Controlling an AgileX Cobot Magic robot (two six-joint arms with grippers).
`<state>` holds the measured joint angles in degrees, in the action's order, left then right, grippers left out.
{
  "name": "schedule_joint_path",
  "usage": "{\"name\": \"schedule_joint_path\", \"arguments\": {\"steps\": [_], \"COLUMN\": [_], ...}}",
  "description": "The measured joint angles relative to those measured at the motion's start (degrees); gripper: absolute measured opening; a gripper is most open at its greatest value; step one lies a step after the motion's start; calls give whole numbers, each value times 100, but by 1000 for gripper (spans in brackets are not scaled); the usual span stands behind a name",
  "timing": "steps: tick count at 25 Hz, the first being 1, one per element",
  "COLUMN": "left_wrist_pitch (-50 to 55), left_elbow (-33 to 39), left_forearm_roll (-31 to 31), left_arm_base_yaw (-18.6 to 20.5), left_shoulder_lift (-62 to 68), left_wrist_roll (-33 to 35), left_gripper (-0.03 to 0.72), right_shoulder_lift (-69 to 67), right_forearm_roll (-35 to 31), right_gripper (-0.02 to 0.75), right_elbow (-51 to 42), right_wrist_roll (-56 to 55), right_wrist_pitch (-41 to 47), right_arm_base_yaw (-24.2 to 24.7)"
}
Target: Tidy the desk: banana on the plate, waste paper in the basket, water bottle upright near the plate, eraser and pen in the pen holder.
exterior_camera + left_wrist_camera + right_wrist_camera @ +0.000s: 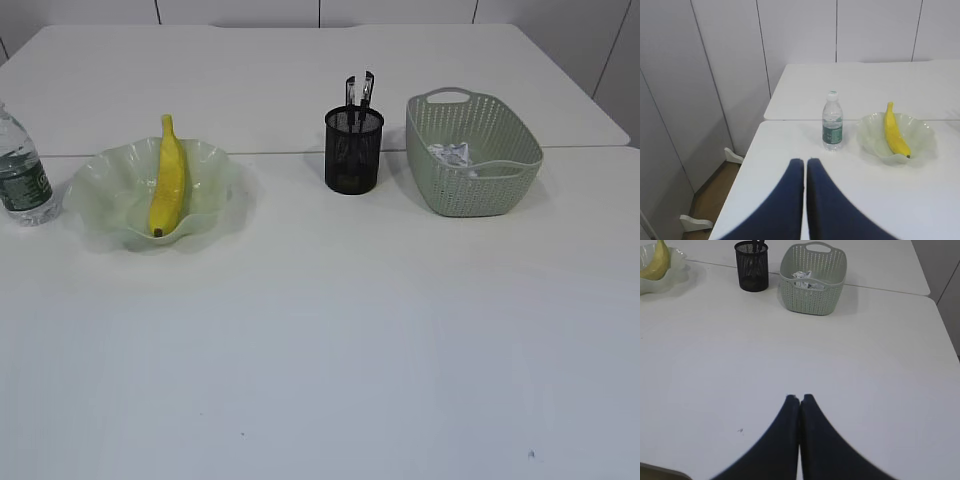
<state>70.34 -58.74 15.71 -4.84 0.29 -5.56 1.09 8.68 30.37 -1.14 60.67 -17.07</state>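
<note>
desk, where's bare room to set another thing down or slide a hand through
The whole near half of the desk, in front of the plate, pen holder and basket, is bare. So is the gap between plate and pen holder. Tightest: the water bottle beside the plate's left rim.

My left tool (805, 161) shows as two dark navy fingers (785, 200), smooth and matte, broad at the base and tapering to rounded tips with a thin pale seam between them. My right tool (799, 398) looks the same: two navy fingers (777, 440), plain-surfaced, without markings, screws or cables showing.
</note>
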Motion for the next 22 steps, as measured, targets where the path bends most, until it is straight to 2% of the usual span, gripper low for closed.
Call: {"name": "schedule_joint_path", "arguments": {"steps": [5, 9, 22], "left_wrist_pitch": [2, -153, -1060], "left_elbow": [202, 661, 2327], "left_forearm_roll": [-74, -200, -1201], "left_arm_base_yaw": [0, 0, 0], "left_shoulder_lift": [0, 0, 0], "left_wrist_roll": [142, 167, 182], "left_gripper": [-19, -19, -19], "right_shoulder_lift": [0, 0, 0], "right_forearm_roll": [-13, -13, -13], "right_gripper": [-10, -10, -10], "right_elbow": [0, -93, -142], "right_wrist_roll": [0, 0, 0], "right_wrist_pitch": [124, 371, 466], "right_arm_base_yaw": [0, 0, 0]}}
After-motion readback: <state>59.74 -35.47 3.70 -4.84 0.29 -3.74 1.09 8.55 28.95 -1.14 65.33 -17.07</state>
